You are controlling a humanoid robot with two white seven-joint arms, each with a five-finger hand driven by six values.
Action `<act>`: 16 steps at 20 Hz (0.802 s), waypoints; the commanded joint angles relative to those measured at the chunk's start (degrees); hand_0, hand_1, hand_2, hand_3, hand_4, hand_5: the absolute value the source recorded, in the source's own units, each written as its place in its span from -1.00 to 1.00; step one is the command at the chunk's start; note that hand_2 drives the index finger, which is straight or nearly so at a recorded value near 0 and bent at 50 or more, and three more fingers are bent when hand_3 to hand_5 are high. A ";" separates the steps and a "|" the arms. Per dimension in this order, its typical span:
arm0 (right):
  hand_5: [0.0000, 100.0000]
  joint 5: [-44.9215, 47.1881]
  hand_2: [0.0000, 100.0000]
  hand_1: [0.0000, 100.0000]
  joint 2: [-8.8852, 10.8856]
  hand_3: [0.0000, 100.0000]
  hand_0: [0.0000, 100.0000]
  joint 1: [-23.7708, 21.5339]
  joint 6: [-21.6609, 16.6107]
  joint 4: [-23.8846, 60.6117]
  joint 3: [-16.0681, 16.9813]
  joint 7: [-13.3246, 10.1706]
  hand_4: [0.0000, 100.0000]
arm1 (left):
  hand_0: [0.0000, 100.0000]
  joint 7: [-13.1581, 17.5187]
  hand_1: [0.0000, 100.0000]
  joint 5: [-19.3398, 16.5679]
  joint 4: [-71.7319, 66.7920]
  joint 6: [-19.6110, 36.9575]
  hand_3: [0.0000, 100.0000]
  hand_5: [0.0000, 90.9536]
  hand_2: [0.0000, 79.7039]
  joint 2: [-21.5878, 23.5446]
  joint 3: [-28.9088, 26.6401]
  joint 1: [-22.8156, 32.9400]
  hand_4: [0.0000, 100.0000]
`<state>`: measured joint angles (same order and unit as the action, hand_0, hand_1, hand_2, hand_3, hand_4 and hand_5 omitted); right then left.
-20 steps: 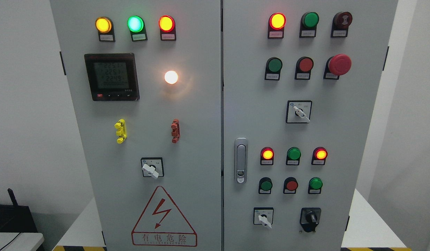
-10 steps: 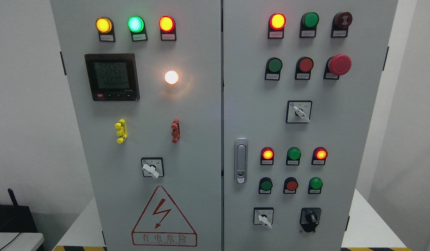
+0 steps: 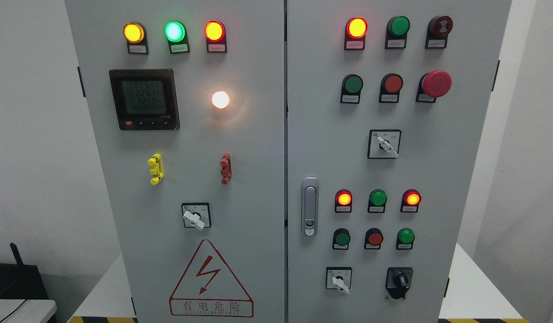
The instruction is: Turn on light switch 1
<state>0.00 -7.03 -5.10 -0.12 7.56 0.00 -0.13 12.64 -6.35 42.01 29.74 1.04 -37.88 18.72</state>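
A grey electrical cabinet with two doors fills the head view. On the left door a white lamp glows, with a white rotary switch below it, its knob turned toward the lower right. The right door carries three more rotary switches, one in the middle, one at the lower left and a black one. Green push buttons and red ones sit on the right door. Neither of my hands shows in the frame.
Lit yellow, green and red lamps top the left door above a digital meter. A red mushroom stop button and a door handle are on the right door. A white table carries the cabinet.
Only the digits on the meter have changed. Nothing else has moved.
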 commanded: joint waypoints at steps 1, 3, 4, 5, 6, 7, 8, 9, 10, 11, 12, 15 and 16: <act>-1.00 1.49 -1.00 -0.22 0.00 -1.00 -0.76 0.00 0.03 0.00 -1.14 0.05 -1.00 | -0.41 0.02 -0.86 -0.07 -29.87 -5.46 -1.00 -0.71 -1.00 2.21 12.10 -1.92 -0.69; -1.00 1.49 -1.00 -0.22 0.00 -1.00 -0.76 0.00 0.03 0.00 -1.14 0.05 -1.00 | -0.36 0.02 -0.84 0.11 -32.16 -8.72 -1.00 -0.73 -1.00 1.86 15.54 -3.07 -0.72; -1.00 1.49 -1.00 -0.22 0.00 -1.00 -0.76 0.00 0.03 0.00 -1.14 0.05 -1.00 | -0.33 -0.07 -0.84 0.11 -33.39 -9.96 -1.00 -0.75 -1.00 1.60 16.68 -4.03 -0.74; -1.00 1.49 -1.00 -0.22 0.00 -1.00 -0.76 0.00 0.03 0.00 -1.14 0.05 -1.00 | -0.32 -0.16 -0.83 0.02 -34.53 -10.84 -1.00 -0.76 -1.00 1.33 17.74 -4.91 -0.75; -1.00 1.49 -1.00 -0.22 0.00 -1.00 -0.76 0.00 0.03 0.00 -1.14 0.05 -1.00 | -0.30 -0.16 -0.80 0.11 -35.15 -11.89 -1.00 -0.81 -1.00 0.98 18.79 -5.70 -0.79; -1.00 1.49 -1.00 -0.22 0.00 -1.00 -0.76 0.00 0.03 0.00 -1.14 0.05 -1.00 | -0.28 -0.24 -0.80 -0.07 -35.16 -13.03 -1.00 -0.84 -1.00 0.80 19.59 -6.15 -0.83; -1.00 1.49 -1.00 -0.22 0.00 -1.00 -0.76 0.00 0.03 0.00 -1.14 0.05 -1.00 | -0.27 -0.42 -0.79 -0.07 -35.16 -14.70 -1.00 -0.85 -1.00 0.45 20.90 -6.67 -0.84; -1.00 1.49 -1.00 -0.22 0.00 -1.00 -0.76 0.00 0.03 0.00 -1.14 0.05 -1.00 | -0.25 -0.51 -0.79 -0.16 -35.24 -16.19 -1.00 -0.87 -1.00 0.19 22.13 -7.38 -0.87; -1.00 1.49 -1.00 -0.22 0.00 -1.00 -0.76 0.00 0.03 0.00 -1.14 0.05 -1.00 | -0.24 -0.68 -0.78 -0.16 -35.25 -18.04 -1.00 -0.88 -1.00 0.19 23.45 -7.99 -0.91; -1.00 1.49 -1.00 -0.22 0.00 -1.00 -0.76 0.00 0.03 0.00 -1.14 0.05 -1.00 | -0.24 -0.68 -0.78 -0.16 -35.25 -20.23 -1.00 -0.88 -1.00 0.01 24.85 -8.52 -0.91; -1.00 1.49 -1.00 -0.22 0.00 -1.00 -0.76 0.00 0.03 0.00 -1.14 0.05 -1.00 | -0.23 -0.68 -0.77 -0.16 -35.25 -21.64 -1.00 -0.90 -1.00 -0.08 25.82 -8.79 -0.95; -1.00 1.49 -1.00 -0.22 0.00 -1.00 -0.76 0.00 0.03 0.00 -1.14 0.05 -1.00 | -0.21 -1.03 -0.78 -0.16 -34.98 -23.50 -1.00 -0.95 -1.00 -0.16 27.06 -9.75 -0.99; -1.00 1.49 -1.00 -0.22 0.00 -1.00 -0.76 0.00 0.03 0.00 -1.14 0.05 -1.00 | -0.21 -1.04 -0.78 -0.16 -34.98 -24.02 -1.00 -0.96 -1.00 -0.16 27.24 -10.02 -1.00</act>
<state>0.00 -7.03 -5.10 -0.12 7.56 0.00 -0.14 11.91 -6.45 15.58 7.78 0.76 -20.50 10.98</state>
